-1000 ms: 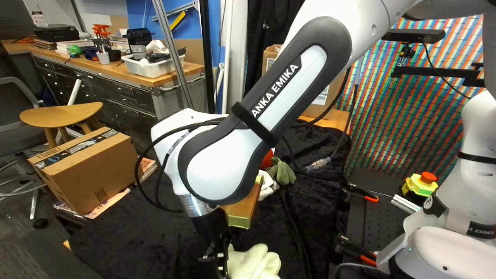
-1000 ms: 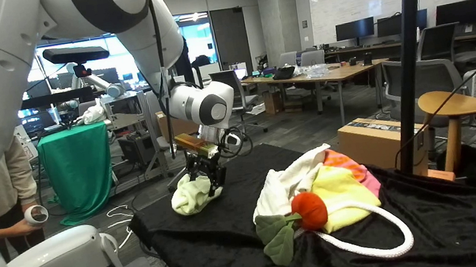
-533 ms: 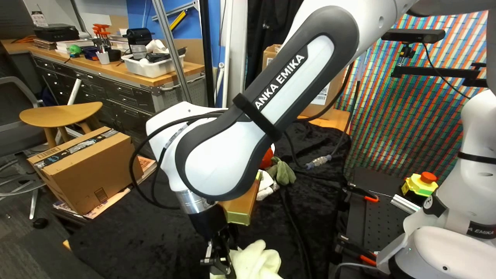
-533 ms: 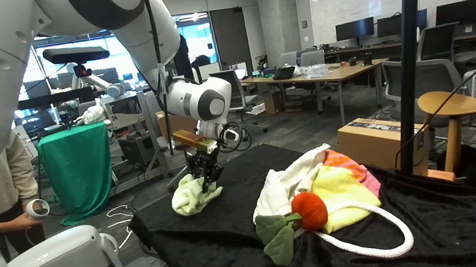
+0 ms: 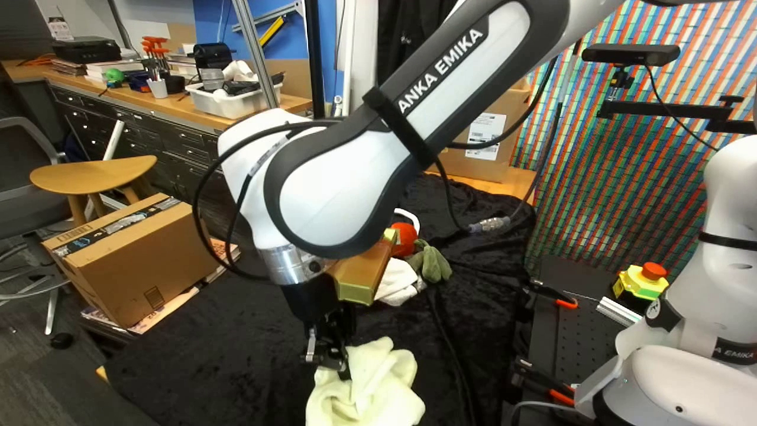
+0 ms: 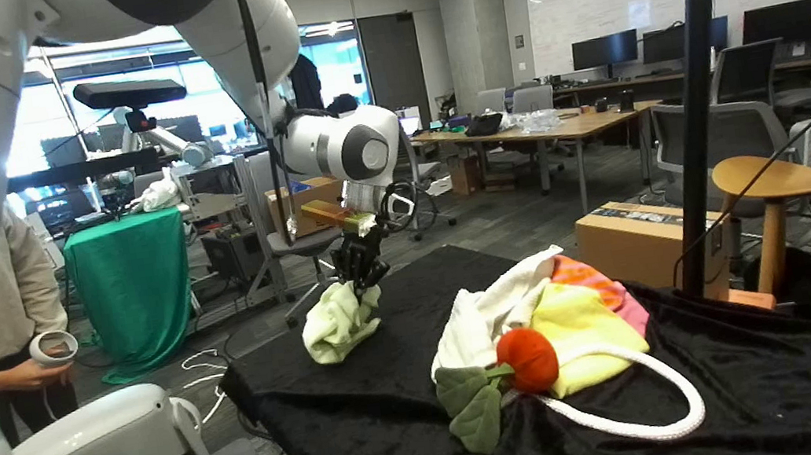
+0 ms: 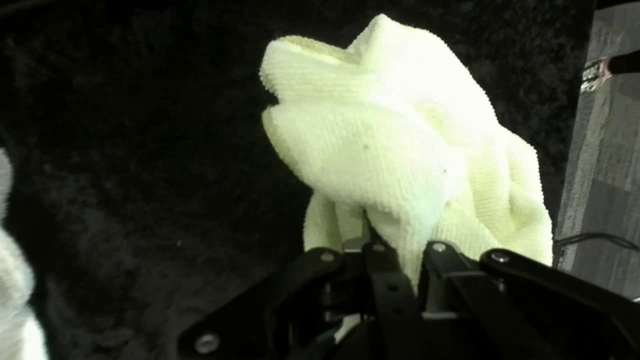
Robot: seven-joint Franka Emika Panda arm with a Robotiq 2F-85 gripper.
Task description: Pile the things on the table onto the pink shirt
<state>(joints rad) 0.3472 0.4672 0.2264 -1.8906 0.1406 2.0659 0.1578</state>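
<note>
My gripper [image 6: 362, 287] is shut on a pale yellow-green cloth [image 6: 336, 324], pinching a fold of it at the top. In the wrist view the same cloth [image 7: 375, 145] bunches up ahead of the jaws and hides the fingertips. An exterior view has it as a crumpled heap [image 5: 372, 393] hanging below the gripper. What shows of the pink shirt [image 6: 630, 313] is a pink edge at the pile's far right. On or against it lie a yellow cloth [image 6: 587, 333], a white cloth [image 6: 467, 330], an orange-striped piece [image 6: 587, 277] and a red cherry-like plush [image 6: 527, 359] with green leaves [image 6: 475, 412].
A white rope loop [image 6: 682, 415] curves out from the pile over the black-covered table [image 6: 403, 434]. Behind the table stand a black pole [image 6: 693, 100] and a cardboard box [image 6: 634, 247]. A gold box [image 5: 361, 275] is fixed at my wrist.
The jaws have closed on the pale cloth, and the arm has risen. The cloth has been drawn upward and a little toward the pile, while the pile itself has stayed put.
</note>
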